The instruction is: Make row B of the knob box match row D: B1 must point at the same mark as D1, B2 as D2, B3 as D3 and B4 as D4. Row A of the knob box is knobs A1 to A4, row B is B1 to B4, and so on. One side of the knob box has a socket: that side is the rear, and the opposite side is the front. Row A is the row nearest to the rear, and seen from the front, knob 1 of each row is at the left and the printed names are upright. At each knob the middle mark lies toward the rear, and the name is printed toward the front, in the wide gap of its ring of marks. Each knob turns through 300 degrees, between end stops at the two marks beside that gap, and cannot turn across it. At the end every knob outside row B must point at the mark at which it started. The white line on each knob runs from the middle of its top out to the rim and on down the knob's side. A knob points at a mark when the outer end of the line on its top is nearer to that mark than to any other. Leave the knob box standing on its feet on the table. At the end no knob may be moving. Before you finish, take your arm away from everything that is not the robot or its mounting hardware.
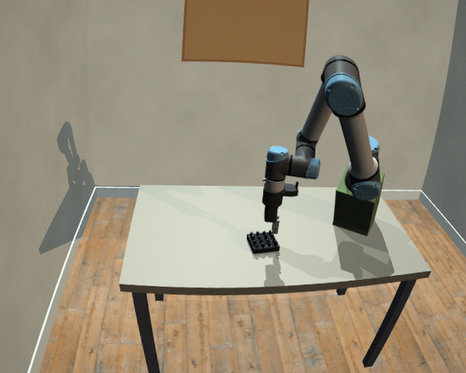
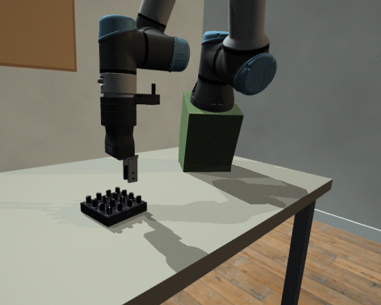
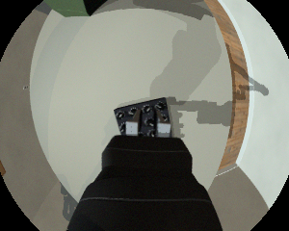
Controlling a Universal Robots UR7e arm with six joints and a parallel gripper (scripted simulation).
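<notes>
The end effector (image 1: pixel 275 227) (image 2: pixel 130 169) (image 3: pixel 147 116) hung above the knob box (image 1: pixel 263 241) (image 2: pixel 108 218) (image 3: pixel 141 107), its fingers parted partway and gripping nothing. The box stood upright on the surface (image 1: pixel 193 256) (image 2: pixel 53 249) (image 3: pixel 101 63), below the fingertips. Which knob was meant could not be told; the step looked like lining up for a knob, or drawing off from one.

A good approach would have centred the fingers over one row B knob, matched their angle to the gaps around it, and gone straight down before closing. Any turn wanted a slow wrist, stopping short of the wide gap, then a check of the white line against its row D partner.

Neighbouring knobs crowded close on the knob box and could have been nudged. The green pedestal (image 1: pixel 353 210) (image 2: pixel 210 144) (image 3: pixel 67 7) stood well apart from the box, out of the way.
</notes>
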